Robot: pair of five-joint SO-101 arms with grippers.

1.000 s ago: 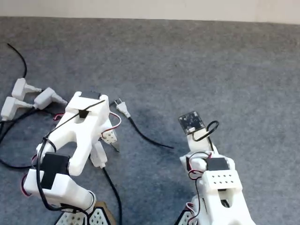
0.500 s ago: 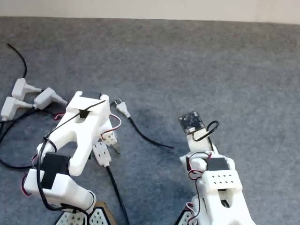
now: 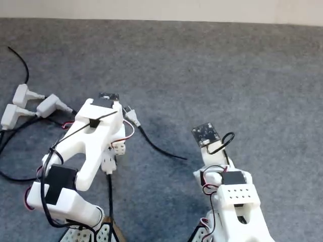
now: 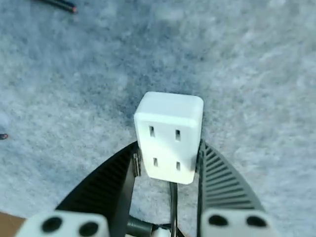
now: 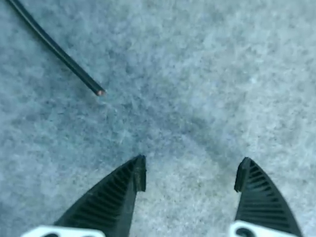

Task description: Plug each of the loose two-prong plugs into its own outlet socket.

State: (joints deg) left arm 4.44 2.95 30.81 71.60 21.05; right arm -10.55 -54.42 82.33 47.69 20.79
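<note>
A white outlet block (image 4: 169,137) with two pairs of slots sits between the black fingers (image 4: 123,173) of my left gripper (image 4: 169,150), which is shut on it. From above, the block (image 3: 108,163) shows under the left arm, its black cable running toward the arm's base. A loose two-prong plug (image 3: 132,116) lies just beyond that arm, and its thin black cable (image 3: 159,148) trails to the right. My right gripper (image 5: 190,173) is open above bare carpet, with the cut cable end (image 5: 98,92) ahead of it.
Three white plug bodies (image 3: 22,94) (image 3: 50,105) (image 3: 10,116) with black cords lie at the far left. The right arm (image 3: 222,176) stands at the lower right. Grey carpet (image 3: 227,65) stretches across the back and right.
The left arm has closed its gripper on the outlet block. The block's cable has swung from slanting right to straight back. The right arm has kept still.
</note>
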